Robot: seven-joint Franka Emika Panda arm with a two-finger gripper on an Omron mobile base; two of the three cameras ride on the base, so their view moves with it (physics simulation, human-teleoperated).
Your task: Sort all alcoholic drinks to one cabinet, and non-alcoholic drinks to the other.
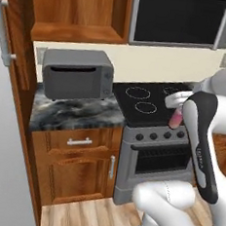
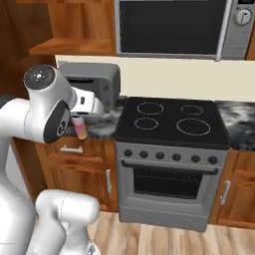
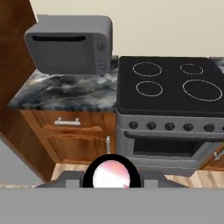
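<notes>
So from my seat, far left in the left base view there's a tall reddish-brown cabinet with a grey door panel open toward me and a long grey bar handle on it. Next over is the marble worktop, and a grey toaster oven sits at its back edge, taking up most of the width, with a strip of bare marble in front of it and its right side near the stove. Under the worktop there's a wooden drawer with a small silver pull and a cupboard door below that. Then the stove, black glass top with four ring burners, a row of knobs and an oven door underneath, and a built-in microwave above it. My gripper is up in the air in front of the worktop's right end, near the seam with the stove, and it's clamped on a small pinkish drink can that hangs upright below the hand. In the hand view I'm looking straight down on the can's round pink top between the fingers, with wood floor far below.
</notes>
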